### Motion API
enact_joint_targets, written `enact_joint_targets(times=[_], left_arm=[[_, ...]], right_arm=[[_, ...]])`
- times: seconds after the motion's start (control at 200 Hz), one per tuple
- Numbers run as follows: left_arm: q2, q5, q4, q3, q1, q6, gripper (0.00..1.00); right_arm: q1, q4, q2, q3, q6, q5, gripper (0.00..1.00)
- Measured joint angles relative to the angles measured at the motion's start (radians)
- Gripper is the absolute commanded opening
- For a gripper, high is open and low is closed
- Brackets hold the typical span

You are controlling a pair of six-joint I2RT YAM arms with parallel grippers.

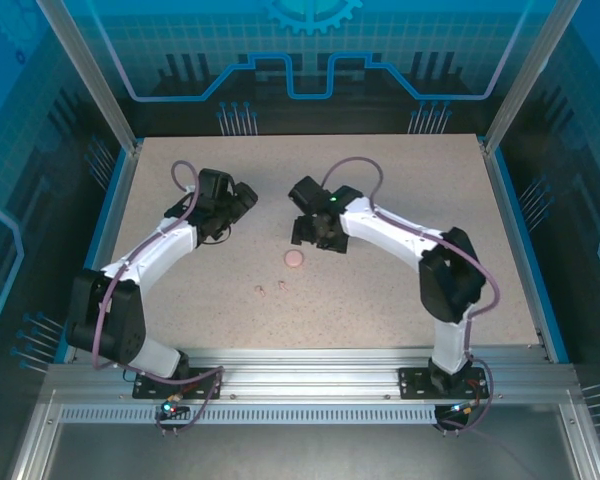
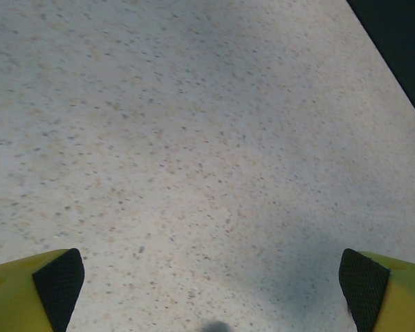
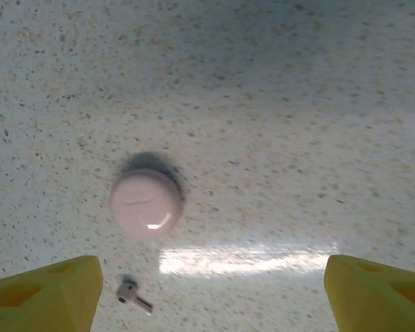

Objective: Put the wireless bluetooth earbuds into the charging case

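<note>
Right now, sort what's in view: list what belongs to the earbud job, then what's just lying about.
For the job:
- pink round case
- earbud, loose on the table near the case
- second earbud, beside the first

Not part of it:
- speckled table
- metal rail at the near edge

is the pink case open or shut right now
looks shut: the pink charging case shows a smooth closed dome, no hollow visible, and one earbud lies out on the table beside it
</note>
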Motion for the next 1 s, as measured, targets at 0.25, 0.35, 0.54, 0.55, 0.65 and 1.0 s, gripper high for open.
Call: enact_joint_targets(times=[0.25, 0.35, 0.54, 0.55, 0.65, 1.0], left_arm=[[0.0, 0.048, -0.036, 0.014, 0.029, 0.027, 0.99], [0.0, 0.058, -0.036, 0.014, 0.037, 0.027, 0.99], [0.0, 0.098, -0.036, 0.013, 0.079, 0.027, 0.99], [0.0, 0.099, -0.036, 0.013, 0.081, 0.027, 0.99], [0.0, 0.122, -0.035, 0.013, 0.109, 0.026, 0.99], [0.0, 0.158, -0.033, 0.005, 0.127, 0.023, 0.99]], right_arm=[[0.063, -0.111, 0.229, 0.232, 0.01, 0.019, 0.84], [0.077, -0.147, 0.285, 0.291, 0.008, 0.018, 0.83], [0.084, -0.185, 0.349, 0.351, -0.013, 0.014, 0.8], [0.084, -0.186, 0.351, 0.352, -0.014, 0.013, 0.79], [0.084, -0.203, 0.377, 0.366, -0.026, 0.012, 0.77], [0.084, -0.234, 0.466, 0.438, -0.054, 0.008, 0.72]])
